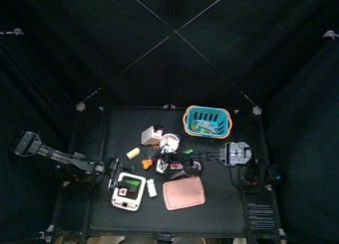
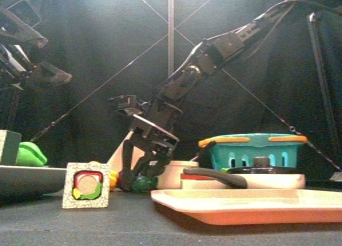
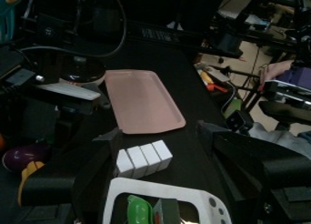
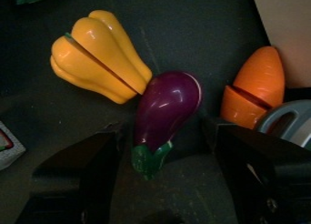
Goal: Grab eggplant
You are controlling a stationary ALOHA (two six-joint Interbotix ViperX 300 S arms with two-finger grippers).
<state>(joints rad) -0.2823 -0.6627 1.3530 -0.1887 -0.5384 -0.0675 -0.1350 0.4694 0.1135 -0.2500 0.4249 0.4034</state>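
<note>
The eggplant [image 4: 166, 107] is purple with a green stem and lies on the black table in the right wrist view. A yellow pepper [image 4: 100, 56] touches one side of it and an orange carrot [image 4: 253, 82] lies close on the other. My right gripper [image 4: 168, 144] hangs open just above it, one jaw on each side of its stem end, not touching. In the front view that gripper [image 2: 150, 155] points down at mid-table, and the eggplant shows partly between the jaws. My left gripper [image 3: 158, 173] rests open over the table's left part.
A teal basket [image 1: 207, 119] stands at the back right. A pink tray [image 1: 184, 195] lies at the front, beside a white tray [image 1: 129, 191] with green food. White blocks [image 3: 145, 159] sit between the trays. A small picture card [image 2: 86, 185] stands near the front edge.
</note>
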